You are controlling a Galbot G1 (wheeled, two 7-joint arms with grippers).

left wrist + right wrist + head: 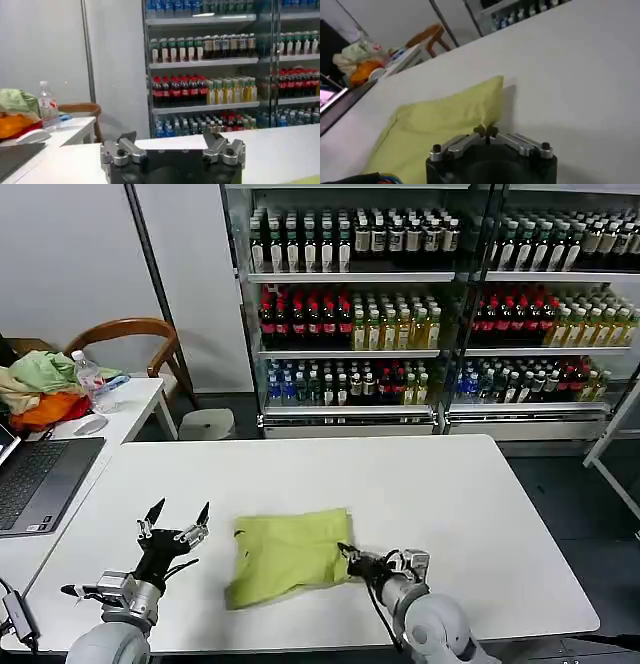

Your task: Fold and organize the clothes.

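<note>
**Right gripper pinching the folded T-shirt's edge**

In the head view we saw the lime T-shirt [288, 554] lying folded on the white table [440, 504]. Our right gripper [347, 557] was clamped on its right edge, while our left gripper [177, 517] hovered left of the shirt, fingers spread.

The left wrist view showed those fingers [120, 149] parted, holding nothing.

In the right wrist view our fingertips [486, 131] met on the T-shirt's [440, 125] edge.

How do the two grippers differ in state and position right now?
The left gripper is open, fingers spread, holding nothing; the right gripper is shut on the T-shirt.
The left gripper hangs apart from the T-shirt on its left; the right gripper touches its near right edge.
The right is low over the white table, the left higher.
</note>
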